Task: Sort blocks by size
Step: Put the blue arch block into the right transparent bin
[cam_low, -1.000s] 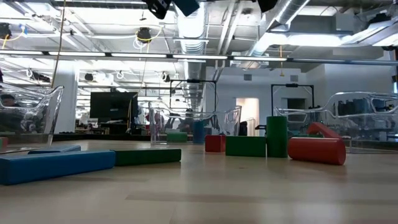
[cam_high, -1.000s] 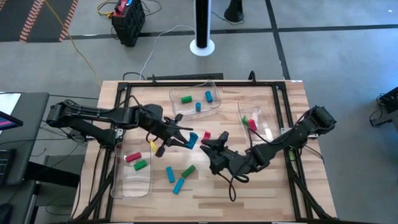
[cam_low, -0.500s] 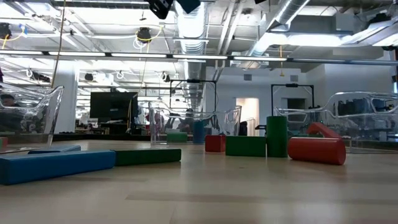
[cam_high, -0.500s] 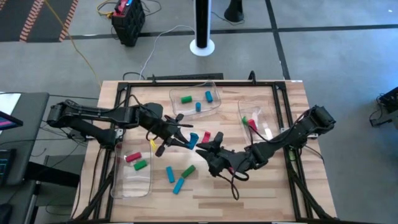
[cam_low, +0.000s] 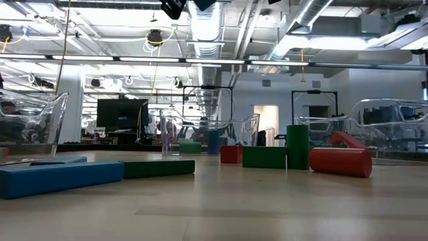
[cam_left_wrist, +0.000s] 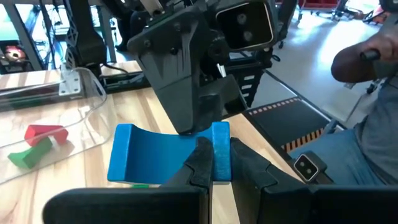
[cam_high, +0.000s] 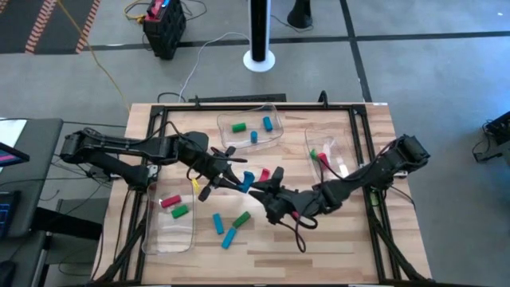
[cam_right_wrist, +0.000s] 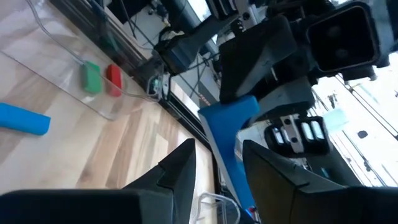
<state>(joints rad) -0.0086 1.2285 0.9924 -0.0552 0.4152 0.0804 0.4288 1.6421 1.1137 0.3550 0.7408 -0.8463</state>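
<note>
A blue arch-shaped block [cam_high: 247, 179] hangs above the middle of the table, and my left gripper [cam_high: 238, 181] is shut on it. It also shows at the top edge of the low view, as the blue block [cam_low: 200, 5]. My right gripper [cam_high: 261, 188] stands open right beside it. In the right wrist view its two fingers stand on either side of the blue block [cam_right_wrist: 229, 134]; I cannot tell whether they touch it. Loose blocks lie on the wood: green [cam_high: 241, 218], blue [cam_high: 217, 223], blue [cam_high: 229, 237] and red [cam_high: 264, 173]. My left gripper pinches the blue block between its two fingers at one thick end [cam_left_wrist: 221, 144] of the arch. The fingers come nearly level from the table's left. The block is lifted clear of the table, its curved hollow [cam_left_wrist: 146, 155] facing my left wrist camera.
Three clear trays stand on the table. The near-left tray [cam_high: 163, 235] holds a red and a green block, the far tray [cam_high: 275, 142] a green and two blue ones, the right tray [cam_high: 343, 159] a red and a green one. A black frame [cam_high: 366, 159] rims the table.
My right gripper has moved toward the table's left and closed in on the blue block held by my left gripper, turning a little as it went. Its fingers have kept the same gap. The block has stayed in place.
</note>
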